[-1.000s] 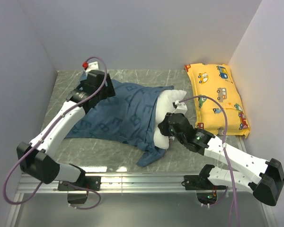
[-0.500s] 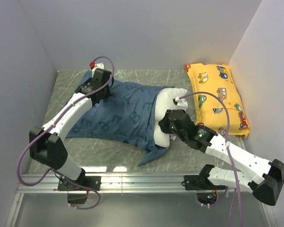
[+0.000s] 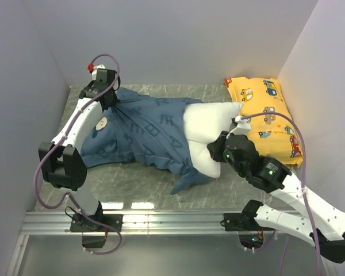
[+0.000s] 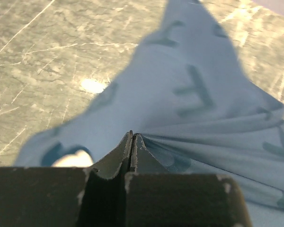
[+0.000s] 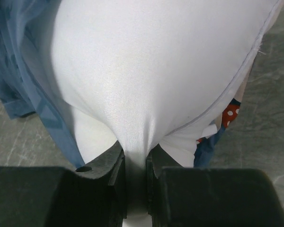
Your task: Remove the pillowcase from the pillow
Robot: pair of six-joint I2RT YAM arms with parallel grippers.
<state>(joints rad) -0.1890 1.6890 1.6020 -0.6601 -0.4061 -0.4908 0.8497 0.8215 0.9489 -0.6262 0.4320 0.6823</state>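
Observation:
The blue letter-printed pillowcase (image 3: pixel 144 135) lies across the table's middle, and its far left corner is pulled up into a peak. My left gripper (image 3: pixel 106 99) is shut on that corner; in the left wrist view its tips (image 4: pixel 132 135) meet on the fabric (image 4: pixel 189 94), which stretches taut away from them. The white pillow (image 3: pixel 210 123) sticks out of the case's right end. At the pillow's near right edge, my right gripper (image 3: pixel 219 151) is shut on a fold of it. The right wrist view shows white cloth (image 5: pixel 146 61) pinched between the jaws (image 5: pixel 135 151), with blue case (image 5: pixel 33 94) at the left.
A yellow car-print pillow (image 3: pixel 264 115) lies at the far right, touching the white pillow's corner. White walls close in the left, back and right. The grey-green marble tabletop (image 3: pixel 138 184) ends at an aluminium rail (image 3: pixel 161 221) by the arm bases.
The left gripper shut on the pillowcase's far corner. The right gripper drew the pillow rightward, so more white shows.

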